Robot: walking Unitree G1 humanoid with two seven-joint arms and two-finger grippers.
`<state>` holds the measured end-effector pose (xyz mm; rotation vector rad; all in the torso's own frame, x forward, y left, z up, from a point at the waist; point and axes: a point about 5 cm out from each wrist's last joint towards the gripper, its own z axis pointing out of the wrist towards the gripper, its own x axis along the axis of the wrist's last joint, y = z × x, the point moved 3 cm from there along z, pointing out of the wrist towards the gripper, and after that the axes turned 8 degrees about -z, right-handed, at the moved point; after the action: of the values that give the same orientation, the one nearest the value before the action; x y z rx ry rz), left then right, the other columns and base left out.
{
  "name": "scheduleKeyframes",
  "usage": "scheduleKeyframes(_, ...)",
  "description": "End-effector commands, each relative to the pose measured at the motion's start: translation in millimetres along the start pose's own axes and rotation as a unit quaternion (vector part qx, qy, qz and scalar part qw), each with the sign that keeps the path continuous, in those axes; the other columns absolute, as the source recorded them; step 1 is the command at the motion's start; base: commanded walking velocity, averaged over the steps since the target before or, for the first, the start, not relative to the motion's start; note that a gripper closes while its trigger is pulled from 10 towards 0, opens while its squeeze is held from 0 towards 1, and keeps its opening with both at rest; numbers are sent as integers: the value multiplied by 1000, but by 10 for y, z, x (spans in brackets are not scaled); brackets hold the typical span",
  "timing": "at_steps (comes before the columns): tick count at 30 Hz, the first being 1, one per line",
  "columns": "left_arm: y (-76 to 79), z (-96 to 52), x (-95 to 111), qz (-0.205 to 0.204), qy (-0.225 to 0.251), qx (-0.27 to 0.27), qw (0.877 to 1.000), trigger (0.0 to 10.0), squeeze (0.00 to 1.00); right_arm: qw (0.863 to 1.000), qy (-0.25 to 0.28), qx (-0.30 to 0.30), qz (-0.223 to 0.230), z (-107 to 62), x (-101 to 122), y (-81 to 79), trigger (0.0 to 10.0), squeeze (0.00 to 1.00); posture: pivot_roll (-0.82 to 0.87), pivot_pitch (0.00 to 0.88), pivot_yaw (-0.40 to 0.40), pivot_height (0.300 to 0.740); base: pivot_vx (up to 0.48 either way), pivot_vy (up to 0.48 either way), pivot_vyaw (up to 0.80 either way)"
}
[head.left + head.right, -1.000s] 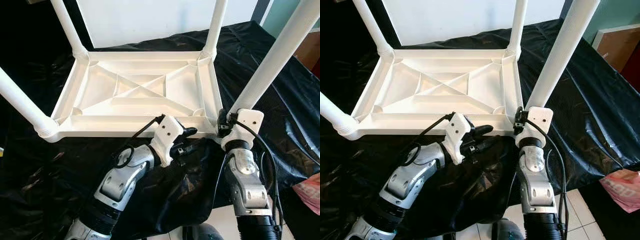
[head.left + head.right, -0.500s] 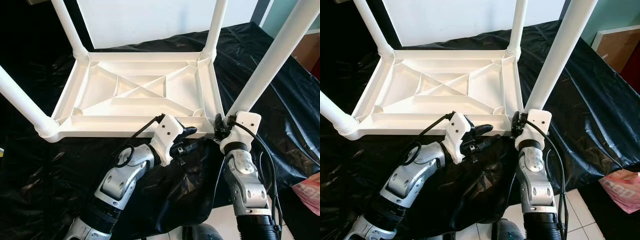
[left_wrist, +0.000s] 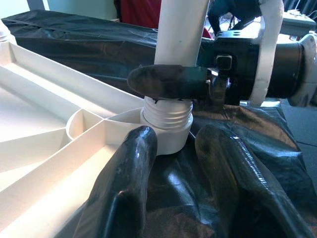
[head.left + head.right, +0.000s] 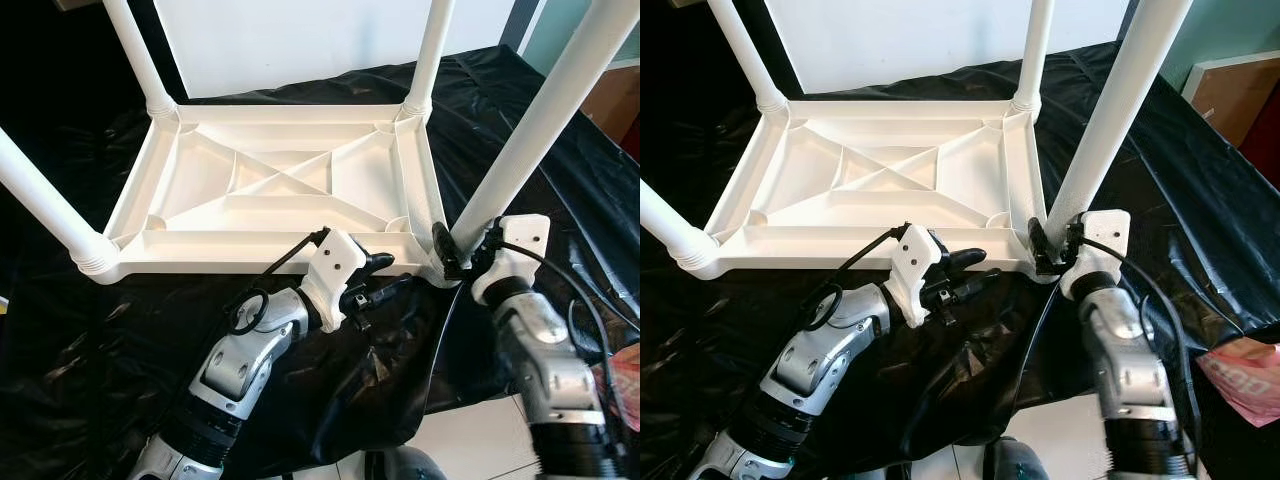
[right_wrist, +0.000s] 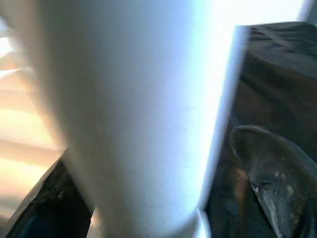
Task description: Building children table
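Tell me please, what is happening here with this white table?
A white plastic children's table lies upside down on a black plastic sheet. The robot's right hand is open around the base of the near right white tube leg at its corner socket. The left hand hovers open beside the table's near edge.

Head stereo pair: high up, facing forward and down over the upturned white table (image 4: 280, 185) on black sheeting (image 4: 90, 330), both arms rising from the lower frame edge. Right eye set slightly aside, same scene shifted leftward. Left wrist view: low, near, looking along two black fingers (image 3: 124, 188) toward the corner leg (image 3: 181, 54), shared with the head views. Right wrist view: pressed very close against that same leg (image 5: 133, 114), blurred.
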<state>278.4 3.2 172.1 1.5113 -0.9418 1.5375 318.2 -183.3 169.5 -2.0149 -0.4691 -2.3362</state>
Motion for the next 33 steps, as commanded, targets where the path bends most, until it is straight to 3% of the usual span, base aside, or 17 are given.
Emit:
scheduleKeyframes(1, 60, 8, -45, -2, -7, -23, 1000, 10000, 0, 1000, -2, 26, 7, 1, -42, -55, 10000, 0, -60, 135, -8, 740, 0, 0, 0)
scheduleKeyframes(3, 97, 3, -65, -2, -12, -32, 999, 10000, 0, 996, -1, 90, -11, 27, -57, -114, 10000, 0, -55, 133, -7, 740, 0, 0, 0)
scheduleKeyframes(13, 111, 4, -84, 0, -16, -35, 999, 10000, 0, 991, 2, 132, -27, 64, -57, -155, 10000, 0, -49, 133, -7, 740, 0, 0, 0)
scheduleKeyframes(14, 121, 3, -88, 0, -18, -36, 999, 10000, 0, 988, 2, 150, -44, 110, -61, -153, 4824, 0, -41, 134, -9, 740, 0, 0, 0)
scheduleKeyframes(15, 121, 3, -88, 0, -18, -36, 999, 10000, 0, 988, 2, 150, -44, 110, -61, -153, 4824, 0, -41, 134, -9, 740, 0, 0, 0)
scheduleKeyframes(16, 123, -3, -92, 2, -20, -35, 999, 10000, 0, 985, -1, 161, -57, 142, -78, -128, 0, 0, -34, 135, -14, 740, 0, 0, 0)
scheduleKeyframes(22, 120, -26, -93, 2, -21, -29, 999, 10000, 0, 983, -13, 168, -70, 139, -141, -64, 0, 0, -23, 139, -21, 740, 0, 0, 0)
scheduleKeyframes(23, 123, -32, -92, 2, -21, -28, 999, 10000, 0, 984, -17, 166, -67, 130, -161, -53, 549, 0, -23, 142, -19, 740, 0, 0, 0)
scheduleKeyframes(26, 126, -36, -92, 2, -21, -28, 999, 10000, 0, 984, -18, 166, -66, 124, -174, -47, 549, 0, -23, 142, -19, 740, 0, 0, 0)
scheduleKeyframes(27, 130, -40, -93, 1, -21, -28, 999, 10000, 0, 986, -25, 156, -63, 122, -199, -39, 10000, 0, -27, 143, -16, 740, 0, 0, 0)
scheduleKeyframes(33, 133, -35, -98, 0, -22, -28, 999, 10000, 0, 993, -46, 97, -56, 123, -277, -7, 10000, 0, -33, 148, -13, 740, 0, 0, 0)
